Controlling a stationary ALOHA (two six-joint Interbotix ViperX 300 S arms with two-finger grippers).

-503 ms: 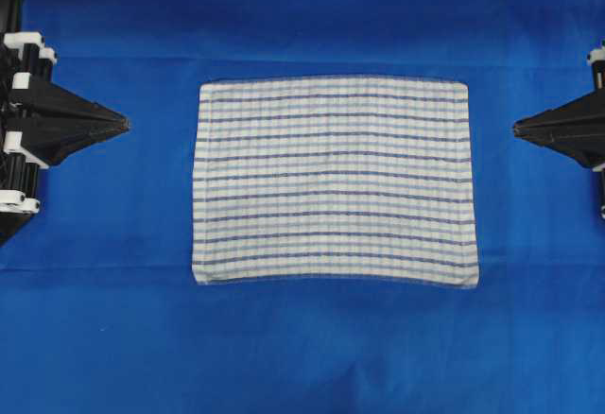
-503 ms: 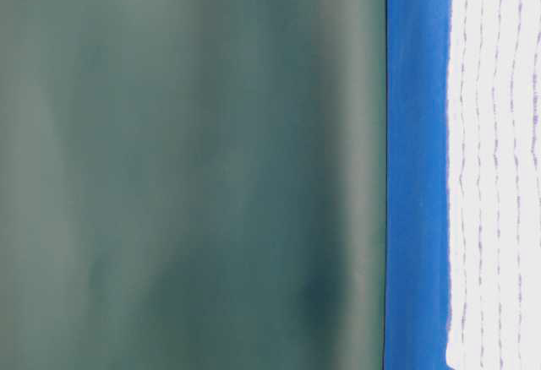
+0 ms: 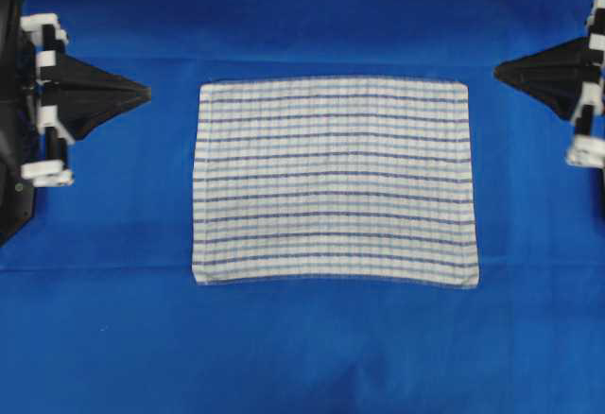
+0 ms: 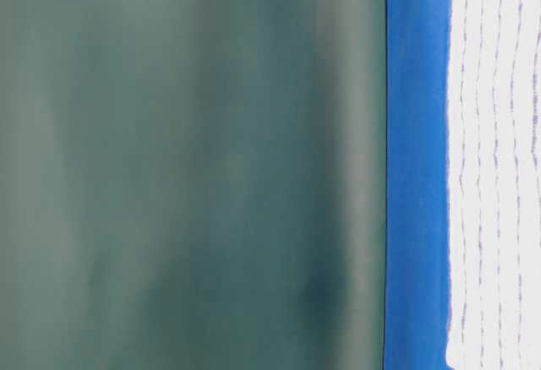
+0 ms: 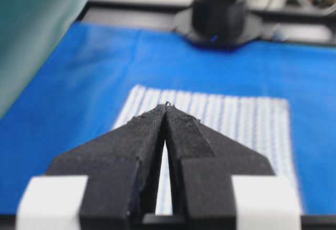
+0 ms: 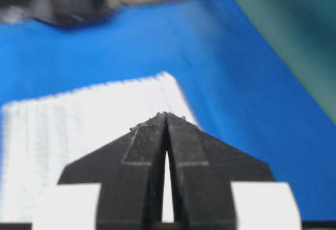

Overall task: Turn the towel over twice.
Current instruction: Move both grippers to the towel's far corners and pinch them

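My left gripper clenched, empty, tips met. My right gripper likewise pinched together on nothing. Beyond both tips: the towel flat and spread mid-sheet on the blue sheet, well apart from either gripper, between them.

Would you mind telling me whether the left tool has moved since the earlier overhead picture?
Yes. The left tool has shifted toward the top edge of the overhead view and slightly closer to the towel, which lies unmoved on the blue sheet.
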